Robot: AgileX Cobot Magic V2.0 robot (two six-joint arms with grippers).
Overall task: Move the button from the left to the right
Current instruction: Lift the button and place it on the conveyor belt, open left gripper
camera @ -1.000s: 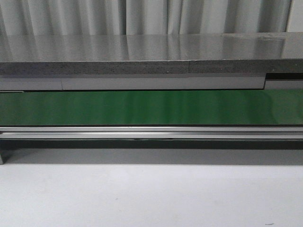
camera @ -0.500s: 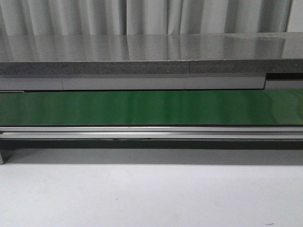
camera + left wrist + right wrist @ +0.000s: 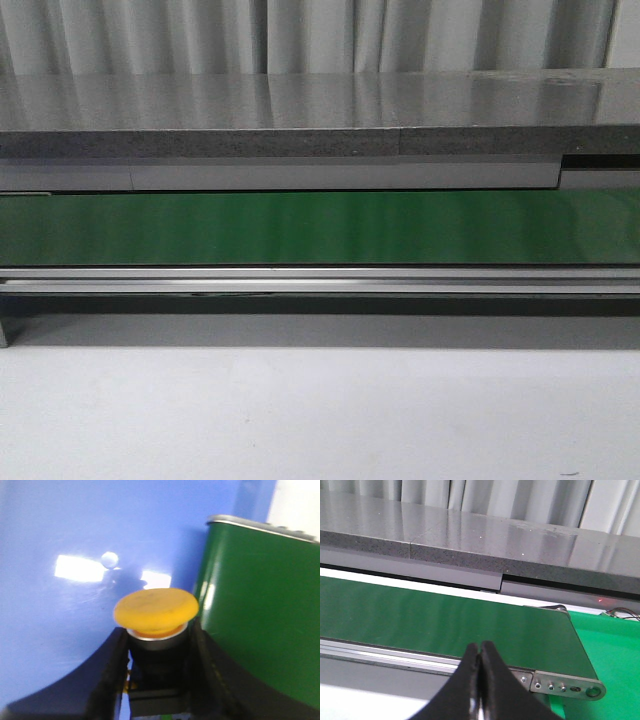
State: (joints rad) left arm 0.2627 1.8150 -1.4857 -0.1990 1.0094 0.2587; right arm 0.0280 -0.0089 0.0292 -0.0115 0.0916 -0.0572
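Note:
In the left wrist view the button (image 3: pixel 156 611) fills the middle: a round yellow-orange cap on a silver ring and a black body. My left gripper (image 3: pixel 159 652) is shut on the button's black body, one dark finger on each side, over a blue surface (image 3: pixel 75 530). The green conveyor belt (image 3: pixel 260 615) runs right beside it. In the right wrist view my right gripper (image 3: pixel 479 652) is shut with nothing between its fingers, hanging over the near rail of the belt (image 3: pixel 435 620). Neither gripper nor the button shows in the front view.
The green belt (image 3: pixel 320 228) spans the front view, with a metal rail (image 3: pixel 320 280) along its near side and a grey stone-like slab (image 3: pixel 300 110) behind. A white table surface (image 3: pixel 320 420) lies in front. The belt's end bracket (image 3: pixel 567 686) and a bright green mat (image 3: pixel 615 645) show in the right wrist view.

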